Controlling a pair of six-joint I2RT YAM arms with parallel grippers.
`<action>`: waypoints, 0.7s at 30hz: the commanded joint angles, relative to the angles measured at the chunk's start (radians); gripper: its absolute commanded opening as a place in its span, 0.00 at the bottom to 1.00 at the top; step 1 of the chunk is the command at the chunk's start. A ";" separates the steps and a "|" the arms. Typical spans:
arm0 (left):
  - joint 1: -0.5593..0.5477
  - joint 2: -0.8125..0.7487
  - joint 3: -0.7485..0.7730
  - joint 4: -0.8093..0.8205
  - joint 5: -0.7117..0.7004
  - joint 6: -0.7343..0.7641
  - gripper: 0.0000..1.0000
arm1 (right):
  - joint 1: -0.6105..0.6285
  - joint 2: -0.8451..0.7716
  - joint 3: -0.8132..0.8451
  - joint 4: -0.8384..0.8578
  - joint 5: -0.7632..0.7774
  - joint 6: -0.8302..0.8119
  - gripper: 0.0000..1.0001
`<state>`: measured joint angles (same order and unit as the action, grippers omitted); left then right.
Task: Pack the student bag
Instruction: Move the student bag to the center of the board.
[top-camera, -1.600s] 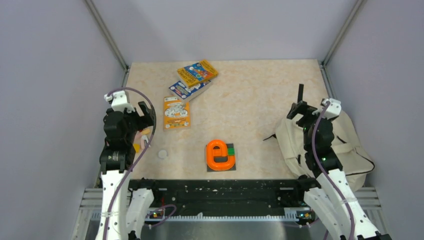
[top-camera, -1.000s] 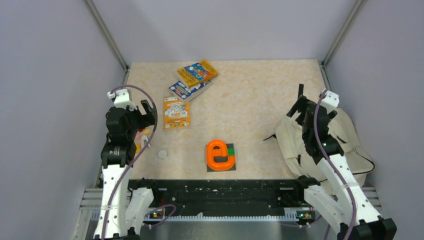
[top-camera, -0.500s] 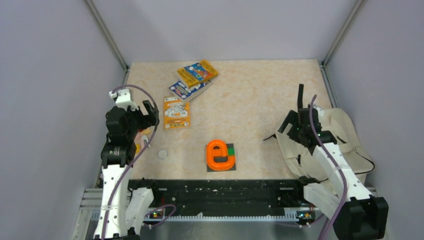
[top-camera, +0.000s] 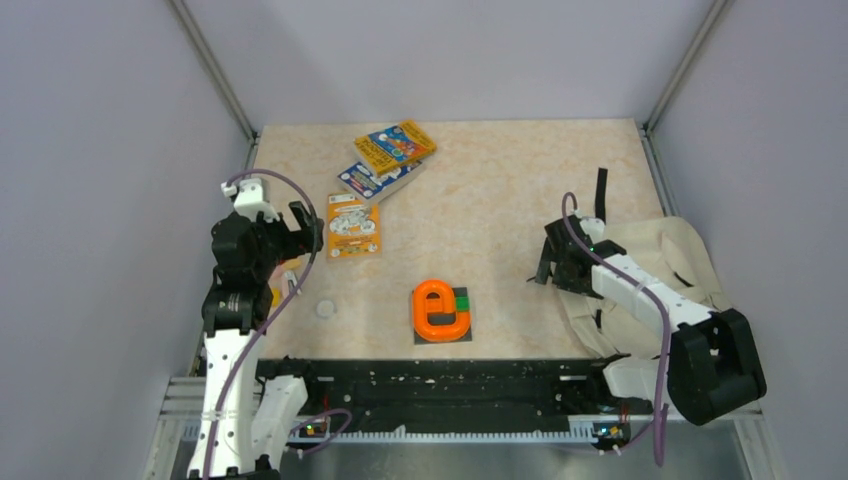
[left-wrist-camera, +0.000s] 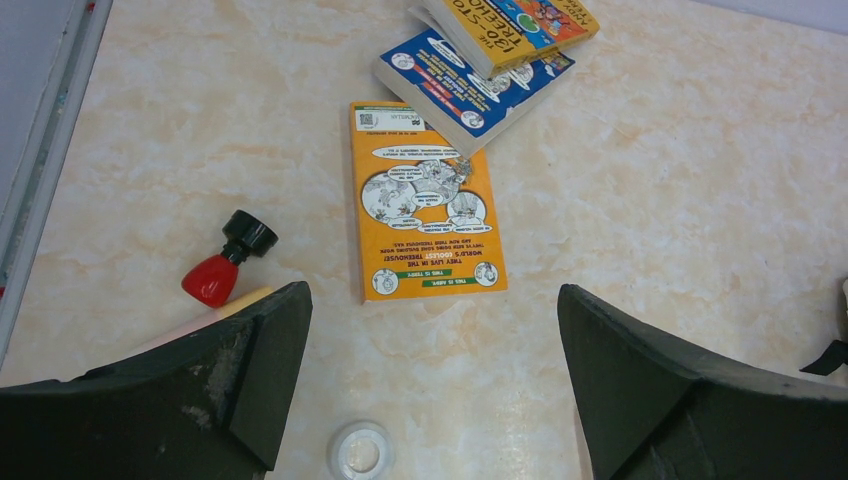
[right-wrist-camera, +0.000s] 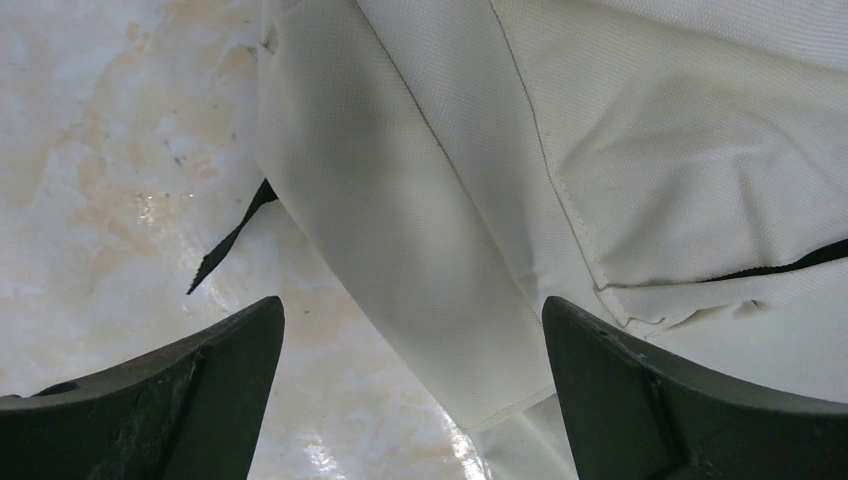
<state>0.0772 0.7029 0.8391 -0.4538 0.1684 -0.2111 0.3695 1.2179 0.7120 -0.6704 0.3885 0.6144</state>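
The bag (top-camera: 690, 250) lies slumped at the right edge of the table (top-camera: 500, 190). The right gripper (right-wrist-camera: 415, 400) hangs spread wide over its left hem. The left gripper (left-wrist-camera: 430, 400), also spread, faces an orange book (left-wrist-camera: 425, 205).

Soft, even light from overhead fills all three views, leaving only faint shadows on the table (top-camera: 500, 200). In the right wrist view small glints of glare sit on the table at 9 and 7 o'clock, while the weave of the bag (right-wrist-camera: 560, 150) shows sharply. The left wrist view's dark fingers (left-wrist-camera: 240, 370), at 7 and 5 o'clock, look soft-edged.
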 joint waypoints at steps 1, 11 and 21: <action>0.003 0.001 -0.001 0.038 0.016 -0.005 0.98 | 0.019 0.036 0.055 -0.016 0.088 -0.001 0.99; 0.003 0.009 -0.003 0.038 0.016 -0.005 0.98 | 0.016 0.045 0.050 0.043 0.130 -0.026 0.99; 0.003 -0.003 -0.003 0.038 0.014 -0.007 0.98 | 0.016 0.160 0.043 0.068 0.181 -0.015 0.90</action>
<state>0.0772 0.7132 0.8391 -0.4534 0.1692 -0.2111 0.3786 1.3411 0.7246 -0.6239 0.5079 0.6025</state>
